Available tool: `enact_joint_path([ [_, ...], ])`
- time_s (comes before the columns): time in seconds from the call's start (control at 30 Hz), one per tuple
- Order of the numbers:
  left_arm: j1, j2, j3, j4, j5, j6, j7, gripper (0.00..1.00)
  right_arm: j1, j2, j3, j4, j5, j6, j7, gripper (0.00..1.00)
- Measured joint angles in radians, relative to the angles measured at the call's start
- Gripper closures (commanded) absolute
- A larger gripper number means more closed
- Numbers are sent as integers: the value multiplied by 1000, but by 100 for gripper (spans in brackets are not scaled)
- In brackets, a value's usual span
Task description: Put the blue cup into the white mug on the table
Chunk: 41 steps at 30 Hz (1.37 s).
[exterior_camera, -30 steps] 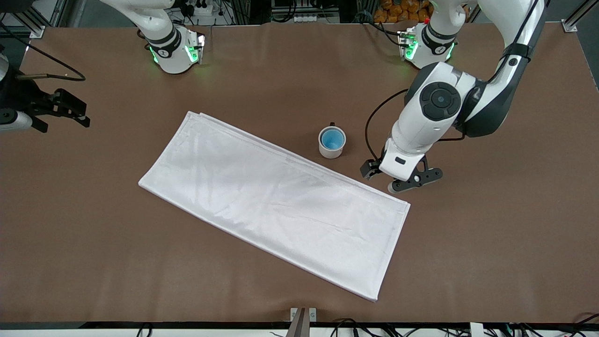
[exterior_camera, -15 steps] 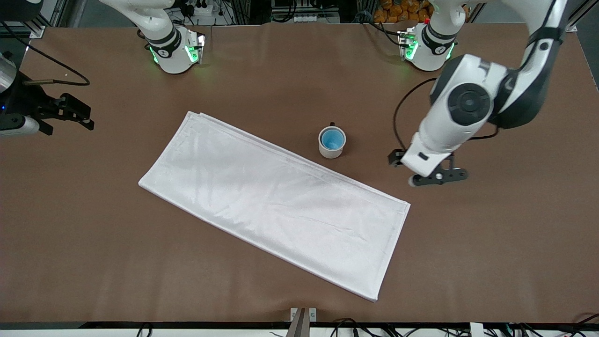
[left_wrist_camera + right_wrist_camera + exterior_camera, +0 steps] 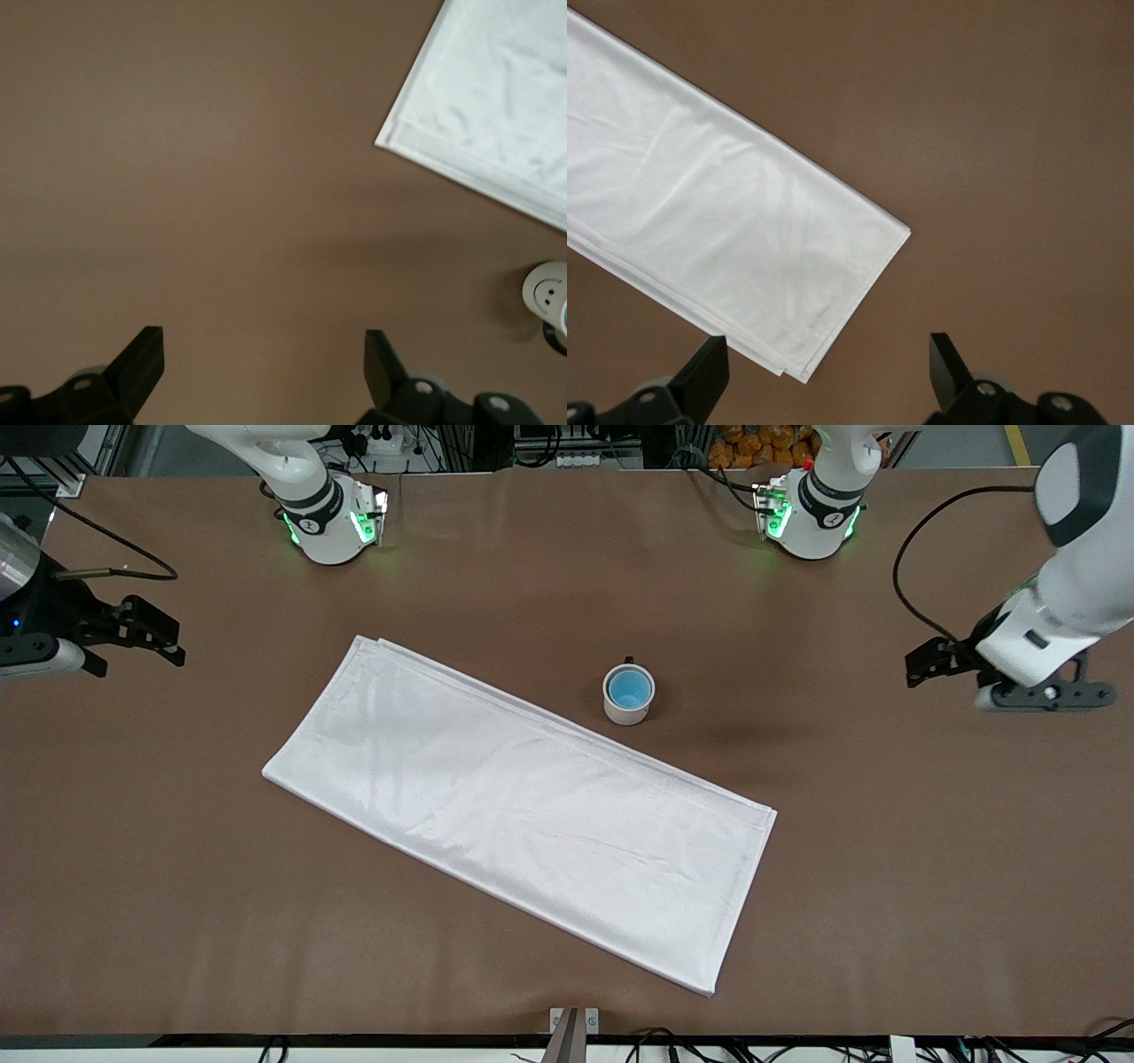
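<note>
Job looks done: blue cup (image 3: 629, 687) sits inside the white mug (image 3: 627, 710) on the table (image 3: 886, 886), and my left gripper (image 3: 264, 372) and right gripper (image 3: 828, 376) hang wide apart, empty, each over its own end.

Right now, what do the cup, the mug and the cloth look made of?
Cup: likely plastic, from its saturated, even blue; it sits inside the mug.
Mug: maybe ceramic or plastic; smooth cream wall, dark handle.
Cloth: woven fabric with a slight sheen; creases and hemmed edges show, and it lies flat on the matte brown table.
</note>
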<state>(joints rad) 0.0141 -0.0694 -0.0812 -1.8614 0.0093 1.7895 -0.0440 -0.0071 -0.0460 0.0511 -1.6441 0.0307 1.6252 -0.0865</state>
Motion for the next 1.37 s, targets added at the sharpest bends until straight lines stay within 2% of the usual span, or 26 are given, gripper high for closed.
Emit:
enact_joint_path([
  [0.33, -10, -7, 38, 126, 0, 11, 46, 0, 52, 0, -44, 0, 0, 0, 0, 0],
  [0.6, -34, 7, 45, 135, 0, 6, 136, 0, 98, 0, -98, 0, 0, 0, 0, 0],
  [1.37, -54, 39, 30, 163, 0, 6, 137, 0, 80, -5, -101, 0, 0, -2, 0, 0],
])
